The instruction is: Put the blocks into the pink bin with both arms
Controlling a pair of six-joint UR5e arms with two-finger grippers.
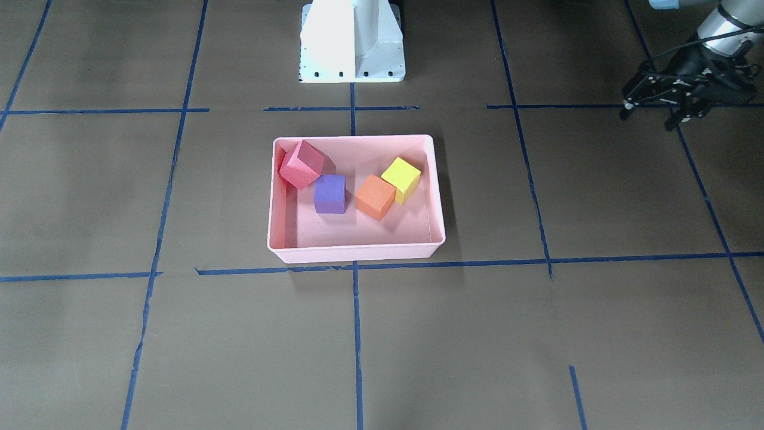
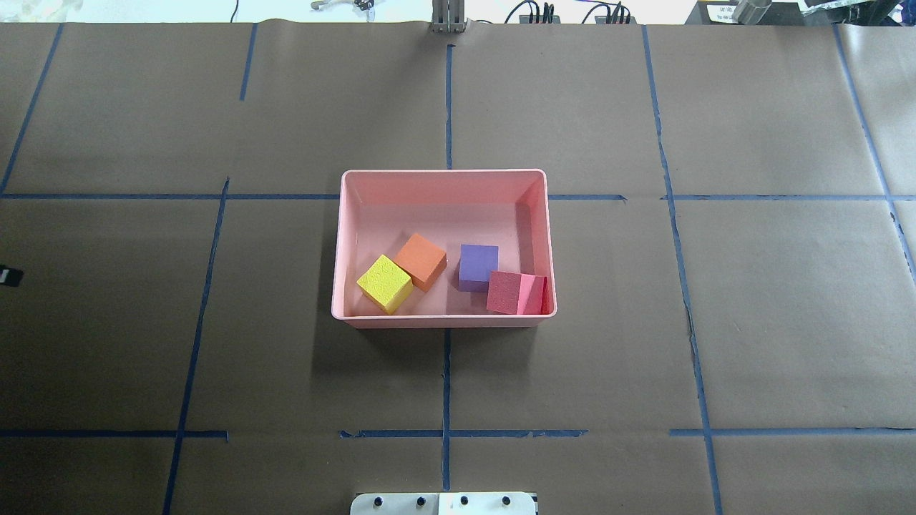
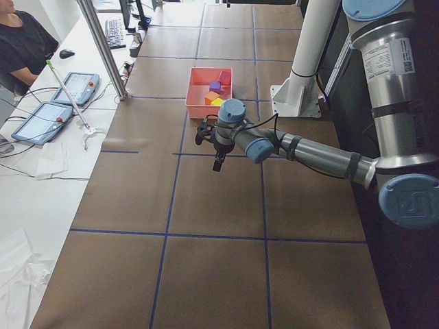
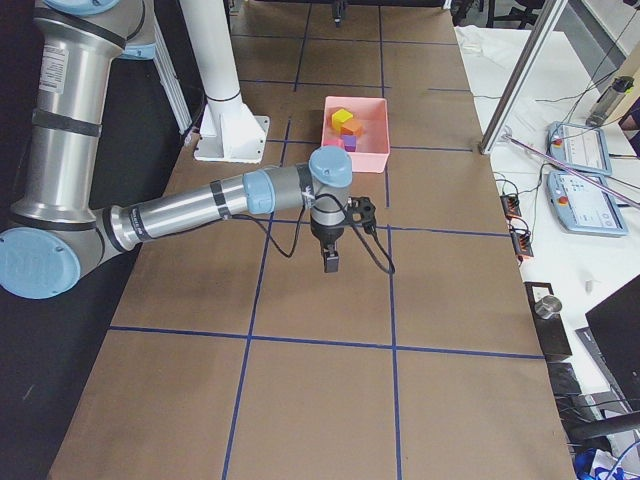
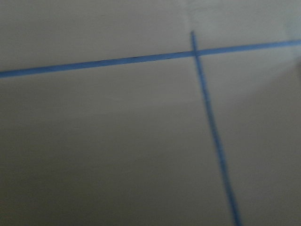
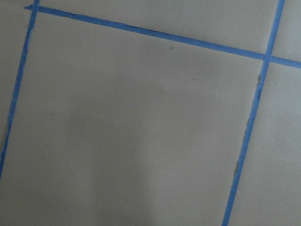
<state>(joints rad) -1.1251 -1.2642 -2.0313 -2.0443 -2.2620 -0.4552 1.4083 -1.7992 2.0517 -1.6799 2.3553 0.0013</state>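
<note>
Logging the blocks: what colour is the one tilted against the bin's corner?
Red-pink; the tilted block shows best in the exterior front-facing view.

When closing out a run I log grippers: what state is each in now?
Left gripper: open, holding nothing.
Right gripper: open, holding nothing.

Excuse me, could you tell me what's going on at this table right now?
Neither arm holds a block. The red-pink block, purple block, orange block and yellow-green block all lie inside the pink bin, the red-pink one tilted against a corner. The left claw hangs open off to one side; the right claw is over the table, away from the bin.
</note>
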